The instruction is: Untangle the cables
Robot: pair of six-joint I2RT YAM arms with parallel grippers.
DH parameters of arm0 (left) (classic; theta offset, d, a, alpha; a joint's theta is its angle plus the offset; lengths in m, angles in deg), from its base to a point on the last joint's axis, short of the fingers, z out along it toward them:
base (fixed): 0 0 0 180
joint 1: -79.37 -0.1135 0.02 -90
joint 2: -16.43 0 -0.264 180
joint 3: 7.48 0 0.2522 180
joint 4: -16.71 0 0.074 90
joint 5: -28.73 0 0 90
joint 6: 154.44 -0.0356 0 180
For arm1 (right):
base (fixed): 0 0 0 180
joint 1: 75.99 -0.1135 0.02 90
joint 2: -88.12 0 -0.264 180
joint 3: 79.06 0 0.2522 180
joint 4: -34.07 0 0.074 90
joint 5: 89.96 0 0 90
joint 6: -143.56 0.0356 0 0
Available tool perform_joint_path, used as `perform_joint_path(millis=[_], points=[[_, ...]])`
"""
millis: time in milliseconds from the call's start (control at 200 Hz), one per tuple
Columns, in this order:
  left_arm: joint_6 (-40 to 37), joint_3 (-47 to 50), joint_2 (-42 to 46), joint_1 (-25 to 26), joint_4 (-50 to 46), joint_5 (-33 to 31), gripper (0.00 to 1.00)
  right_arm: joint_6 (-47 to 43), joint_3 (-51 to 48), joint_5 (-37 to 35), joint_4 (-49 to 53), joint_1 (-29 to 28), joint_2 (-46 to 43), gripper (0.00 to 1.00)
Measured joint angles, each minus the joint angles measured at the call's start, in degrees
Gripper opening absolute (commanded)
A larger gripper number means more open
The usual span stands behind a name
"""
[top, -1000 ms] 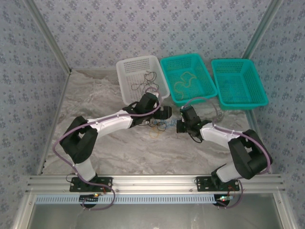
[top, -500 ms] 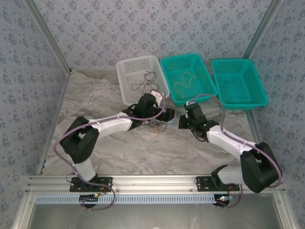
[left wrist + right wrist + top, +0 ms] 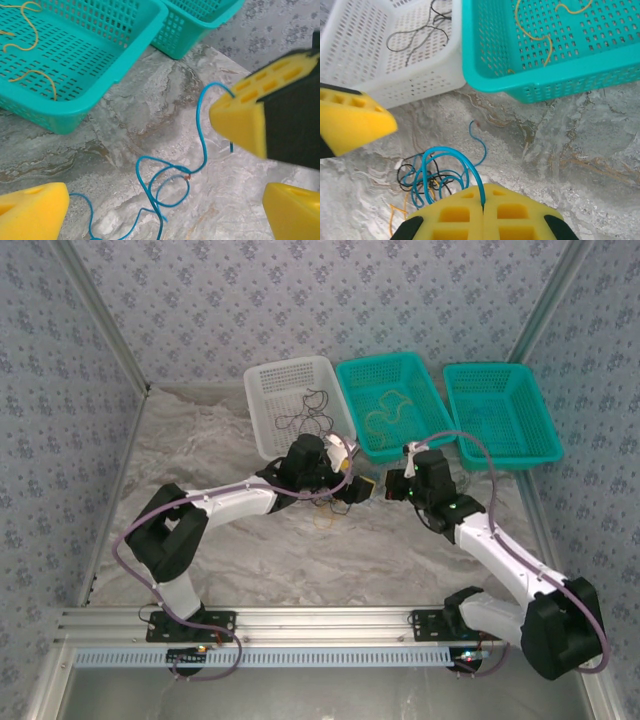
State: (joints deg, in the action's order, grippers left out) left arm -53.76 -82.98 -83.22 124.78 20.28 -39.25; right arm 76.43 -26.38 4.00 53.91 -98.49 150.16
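Two wrist views differ. Right wrist: right gripper (image 3: 482,206) pinched shut on the blue cable (image 3: 445,149) above the tangle (image 3: 409,169) on the table (image 3: 570,165). Left wrist: left gripper (image 3: 160,215) spread wide, holding nothing, that cable's loop between its pads (image 3: 30,210).

Bright, even, diffuse light falls from above in all three views. On the pale worktop (image 3: 200,540) the shadows are faint and soft-edged, darkest as a narrow band under the rim of the teal basket (image 3: 545,80). Both wrist views are sharp on the worktop and the blue cable (image 3: 200,130). Close foam is softer: the pads (image 3: 455,215) of the right end effector (image 3: 482,200) and the corner pads (image 3: 30,210) of the left end effector (image 3: 160,215) blur at their edges.
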Motion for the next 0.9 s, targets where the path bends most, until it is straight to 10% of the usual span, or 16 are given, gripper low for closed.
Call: perform_joint_path(millis=[420, 899], points=[[-1.5, 1.8, 0.0, -0.2, 6.9, 2.6, 0.98, -0.5, 0.0, 13.5, -2.0, 3.6, -4.4, 0.0], [-12.5, -4.3, 0.0, 1.9, 2.4, 1.3, 0.59, -0.5, 2.6, 18.2, -1.5, 4.3, -6.0, 0.0]])
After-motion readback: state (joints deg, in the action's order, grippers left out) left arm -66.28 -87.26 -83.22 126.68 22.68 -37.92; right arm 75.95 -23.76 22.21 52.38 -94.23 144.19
